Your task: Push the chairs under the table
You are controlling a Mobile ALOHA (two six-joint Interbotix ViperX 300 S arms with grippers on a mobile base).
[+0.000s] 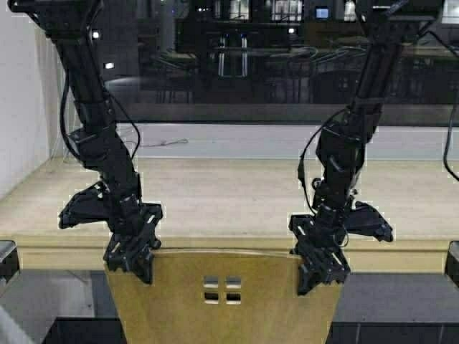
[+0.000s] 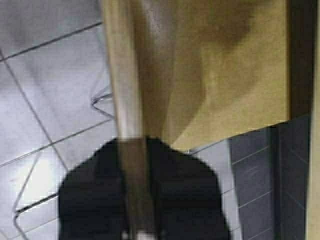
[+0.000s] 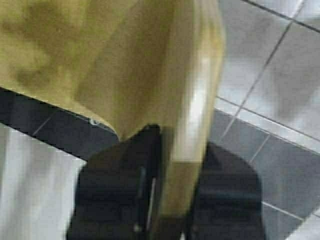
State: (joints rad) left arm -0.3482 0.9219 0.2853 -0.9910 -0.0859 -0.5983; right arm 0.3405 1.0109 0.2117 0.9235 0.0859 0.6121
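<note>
One tan-yellow plywood chair (image 1: pixel 222 315) stands in front of me, its back with four small square cutouts just below the pale wood table (image 1: pixel 237 197) front edge. My left gripper (image 1: pixel 131 259) is shut on the top left corner of the chair back. My right gripper (image 1: pixel 320 270) is shut on the top right corner. In the left wrist view the chair back's edge (image 2: pixel 127 100) runs between the black fingers (image 2: pixel 90 200). The right wrist view shows the chair back's edge (image 3: pixel 192 125) clamped between the fingers (image 3: pixel 120 200) there. The seat lies under the table edge.
A dark glass wall (image 1: pixel 251 64) rises behind the table, with black chairs beyond it. A white wall (image 1: pixel 21 107) closes the left side. Grey floor tiles (image 2: pixel 45 90) and chrome chair legs (image 2: pixel 102 100) show below the chair.
</note>
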